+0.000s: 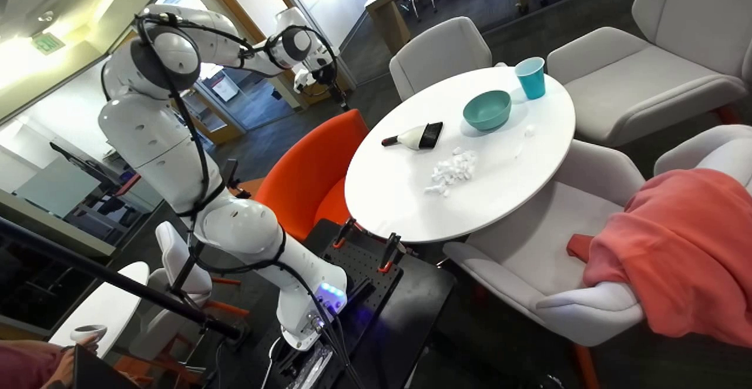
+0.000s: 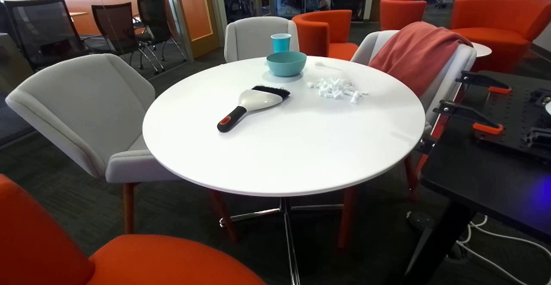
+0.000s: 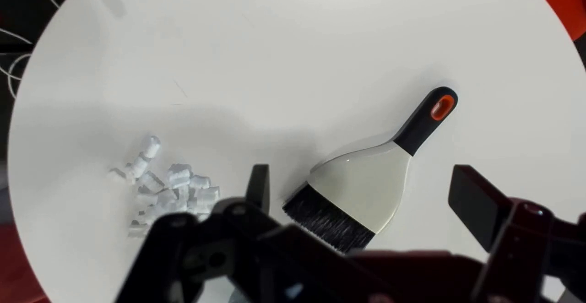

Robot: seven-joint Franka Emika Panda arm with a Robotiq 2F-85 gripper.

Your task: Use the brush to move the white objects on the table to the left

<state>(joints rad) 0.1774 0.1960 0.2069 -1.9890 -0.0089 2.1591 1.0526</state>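
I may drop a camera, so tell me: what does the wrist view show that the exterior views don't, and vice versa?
Only the wrist view shows that the gripper is open, its jaws apart with the brush appearing between them.

Only the exterior views show the cup, the clamps and the whole bowl; the wrist view has just a teal sliver at its bottom edge, probably the bowl.

They share the white table and, on it, the brush and the pile of white pieces, lying apart.
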